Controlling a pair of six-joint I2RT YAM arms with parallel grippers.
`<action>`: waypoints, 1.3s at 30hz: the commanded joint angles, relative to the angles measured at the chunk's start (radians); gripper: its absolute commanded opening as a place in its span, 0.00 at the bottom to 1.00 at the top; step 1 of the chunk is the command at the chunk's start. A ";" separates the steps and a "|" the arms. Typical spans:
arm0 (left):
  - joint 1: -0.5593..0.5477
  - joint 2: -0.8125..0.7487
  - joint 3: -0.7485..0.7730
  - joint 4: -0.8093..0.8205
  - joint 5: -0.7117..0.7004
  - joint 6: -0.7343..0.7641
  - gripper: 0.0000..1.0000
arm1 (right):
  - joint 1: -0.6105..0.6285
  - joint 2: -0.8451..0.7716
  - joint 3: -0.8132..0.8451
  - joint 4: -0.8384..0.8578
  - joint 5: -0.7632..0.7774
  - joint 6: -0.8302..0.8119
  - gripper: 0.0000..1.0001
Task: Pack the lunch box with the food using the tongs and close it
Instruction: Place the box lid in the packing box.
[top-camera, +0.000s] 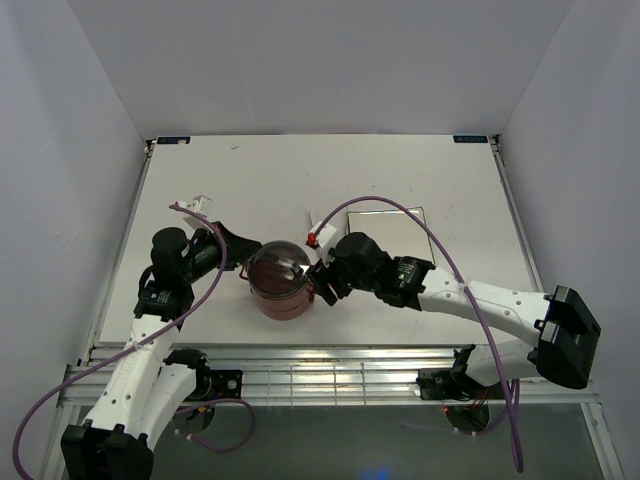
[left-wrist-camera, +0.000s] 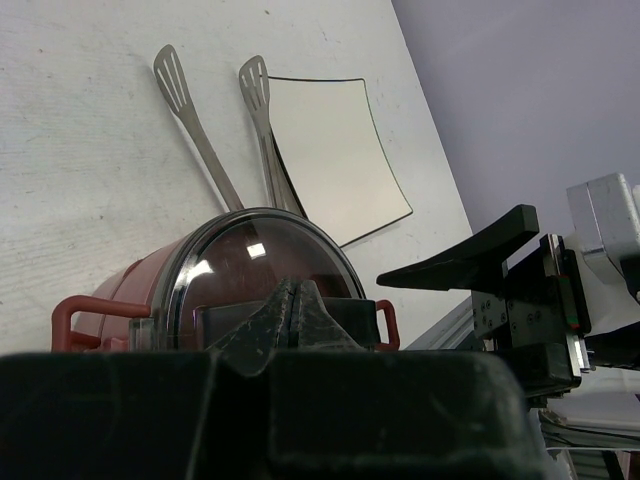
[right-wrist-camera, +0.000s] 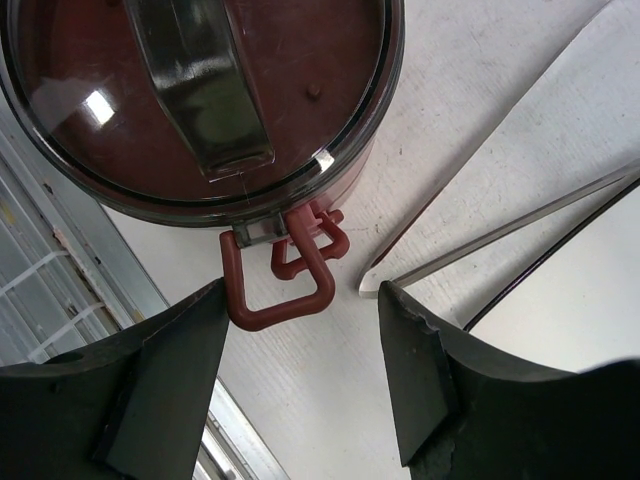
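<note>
The lunch box (top-camera: 280, 282) stands stacked, its clear-rimmed cover (left-wrist-camera: 255, 255) on top with a grey handle (right-wrist-camera: 200, 85) across it. No food shows in any view. The tongs (left-wrist-camera: 205, 140) lie flat behind the box, with the joined end (right-wrist-camera: 400, 268) near my right gripper. My left gripper (left-wrist-camera: 292, 300) is shut and empty, its tips close to the box's left side. My right gripper (right-wrist-camera: 300, 300) is open at the box's right side. A red clasp (right-wrist-camera: 285, 290) hangs loose between its fingertips, close to the left finger (right-wrist-camera: 170, 370).
A white square plate (left-wrist-camera: 335, 150) lies behind and to the right of the box, beside the tongs. A second red clasp (left-wrist-camera: 75, 318) sticks out on the box's left side. The table's metal front rail (top-camera: 330, 375) runs in front of both grippers.
</note>
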 joint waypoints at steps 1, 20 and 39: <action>-0.004 -0.013 0.013 0.011 0.004 0.003 0.00 | -0.008 -0.014 0.047 -0.005 0.033 -0.015 0.66; -0.004 -0.012 0.016 0.005 -0.019 0.009 0.00 | -0.035 0.005 0.053 -0.003 0.017 -0.027 0.65; -0.004 -0.007 0.090 -0.084 -0.066 0.059 0.00 | -0.038 -0.069 0.013 0.023 -0.178 -0.041 0.65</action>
